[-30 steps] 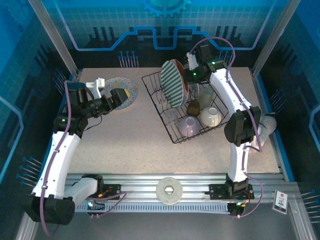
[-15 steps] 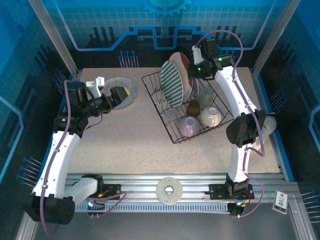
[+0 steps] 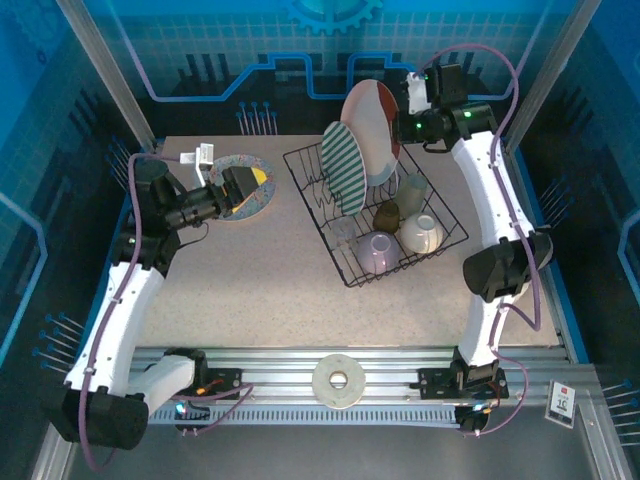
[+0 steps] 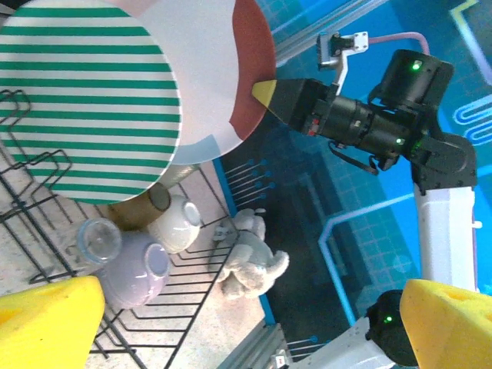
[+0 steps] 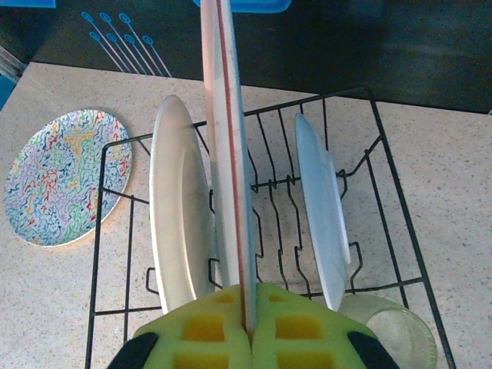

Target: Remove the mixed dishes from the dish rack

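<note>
The step in hand is the pulling of 1 plate out of the dish rack (image 3: 405,261). The right gripper (image 5: 247,319) is clamped tight on the edge of the plate with red, white and dark rim (image 3: 368,125), which stands on edge, raised above the back of the rack. From the overhead view it looks free of the prongs, though I cannot be sure its lowest edge is clear of the wires. Just beside it, the green-and-white striped plate (image 3: 345,165) stands upright in its slot. Lower in the rack sit the small brown cup (image 3: 388,213), the cream bowl (image 3: 423,232) and the lavender cup (image 3: 375,250), close together near the front corner.

The left gripper (image 3: 243,186) hangs over the far left of the table (image 3: 250,260) with its jaws spread wide and nothing between them, next to a speckled plate (image 5: 65,177) that lies flat there.

I would judge the unloading to be early: 1 plate out, 1 in the air, most dishes in the rack. The next move calls for carrying the held plate sideways without clipping the striped plate, then tipping it flat onto bare table. A thin rim in a 2-finger pinch could swing or slip during that turn.
</note>
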`<state>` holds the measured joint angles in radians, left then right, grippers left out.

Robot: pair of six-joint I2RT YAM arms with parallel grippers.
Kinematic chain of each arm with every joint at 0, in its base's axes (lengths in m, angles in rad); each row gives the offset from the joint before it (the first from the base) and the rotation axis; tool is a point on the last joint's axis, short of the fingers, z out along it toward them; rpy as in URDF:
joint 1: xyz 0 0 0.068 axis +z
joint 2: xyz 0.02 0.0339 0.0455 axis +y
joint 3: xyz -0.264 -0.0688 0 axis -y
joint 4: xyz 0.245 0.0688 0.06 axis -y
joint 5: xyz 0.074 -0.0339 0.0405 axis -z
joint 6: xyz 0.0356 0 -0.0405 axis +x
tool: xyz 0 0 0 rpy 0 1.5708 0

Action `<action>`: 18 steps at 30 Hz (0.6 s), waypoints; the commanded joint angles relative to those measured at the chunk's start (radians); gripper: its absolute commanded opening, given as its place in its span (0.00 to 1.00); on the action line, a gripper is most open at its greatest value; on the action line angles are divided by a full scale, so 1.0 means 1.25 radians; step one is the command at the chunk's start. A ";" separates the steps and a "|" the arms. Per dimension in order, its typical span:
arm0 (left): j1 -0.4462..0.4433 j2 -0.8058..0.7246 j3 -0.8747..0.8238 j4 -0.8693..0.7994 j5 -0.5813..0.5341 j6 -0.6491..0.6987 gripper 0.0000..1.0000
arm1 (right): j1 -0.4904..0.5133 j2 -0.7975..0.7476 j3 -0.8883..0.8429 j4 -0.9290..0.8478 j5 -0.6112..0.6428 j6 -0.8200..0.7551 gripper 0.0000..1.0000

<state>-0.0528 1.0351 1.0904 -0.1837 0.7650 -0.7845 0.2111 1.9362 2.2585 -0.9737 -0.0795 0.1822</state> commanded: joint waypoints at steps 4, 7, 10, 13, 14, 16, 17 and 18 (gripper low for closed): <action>-0.018 0.010 -0.077 0.240 0.059 -0.162 0.99 | -0.037 -0.070 0.079 0.022 -0.011 0.033 0.00; -0.024 0.017 -0.107 0.311 0.037 -0.210 0.99 | -0.046 -0.092 0.100 0.025 -0.022 0.056 0.00; -0.033 0.037 -0.105 0.330 0.027 -0.213 0.99 | -0.047 -0.123 0.100 0.040 -0.031 0.078 0.00; -0.043 0.064 -0.093 0.351 0.025 -0.217 0.99 | -0.051 -0.158 0.094 0.054 -0.051 0.108 0.00; -0.045 0.076 -0.089 0.364 0.024 -0.221 0.99 | -0.057 -0.171 0.087 0.065 -0.071 0.127 0.00; -0.052 0.102 -0.080 0.395 0.029 -0.235 0.99 | -0.076 -0.189 0.083 0.071 -0.127 0.175 0.00; -0.054 0.115 -0.076 0.414 0.033 -0.244 0.99 | -0.087 -0.199 0.077 0.074 -0.150 0.198 0.00; -0.059 0.132 -0.070 0.434 0.039 -0.254 0.99 | -0.099 -0.215 0.063 0.085 -0.177 0.222 0.00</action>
<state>-0.1127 1.1603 0.9668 0.2489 0.7986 -1.0557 0.1295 1.7298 2.3325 -0.9554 -0.1875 0.3492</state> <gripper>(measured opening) 0.992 0.057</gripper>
